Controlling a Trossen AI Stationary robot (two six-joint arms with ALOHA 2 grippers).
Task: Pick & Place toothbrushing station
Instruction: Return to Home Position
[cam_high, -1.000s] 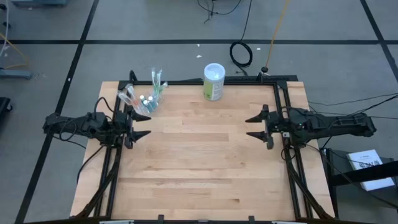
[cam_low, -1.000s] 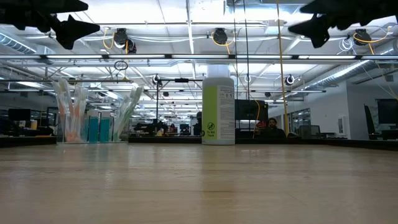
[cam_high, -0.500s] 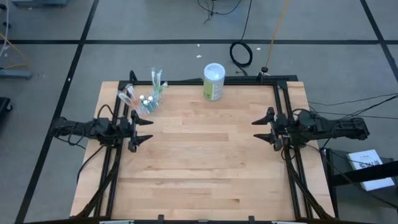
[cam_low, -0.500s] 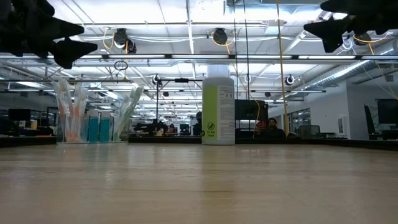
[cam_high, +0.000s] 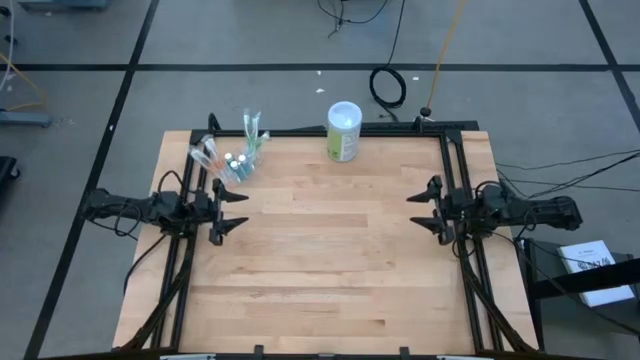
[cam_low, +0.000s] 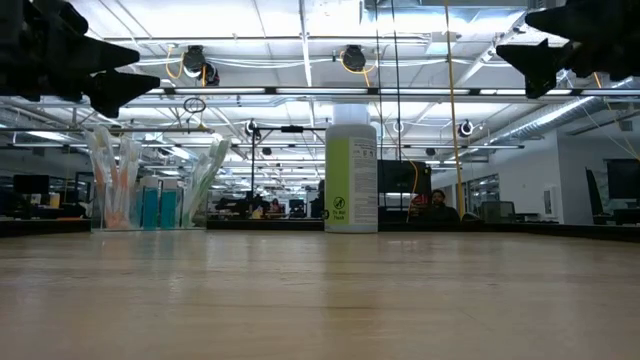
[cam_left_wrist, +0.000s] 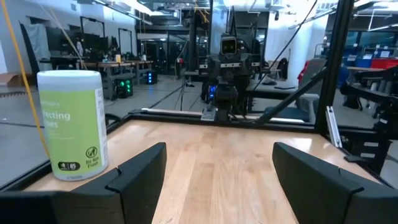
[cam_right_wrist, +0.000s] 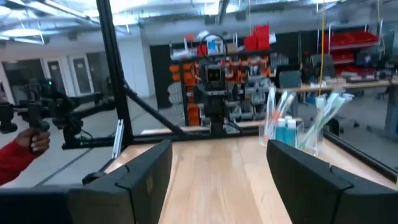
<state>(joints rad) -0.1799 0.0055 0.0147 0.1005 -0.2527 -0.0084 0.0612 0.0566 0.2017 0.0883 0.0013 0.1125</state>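
My toothbrushing station (cam_high: 232, 158) stands at the back left corner of the table (cam_high: 320, 270), with brushes and little tubes inside. The green canister (cam_high: 344, 131) stands well apart from it, along the back edge. My left gripper (cam_high: 238, 209) hangs near the station, fingers spread and empty. My right gripper (cam_high: 413, 210) hangs over the right side, spread and empty too.

A green-and-white canister (cam_high: 344, 131) stands upright at the table's (cam_high: 330, 260) far edge.

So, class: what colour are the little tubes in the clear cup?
The tubes are teal; the low view shows them best.
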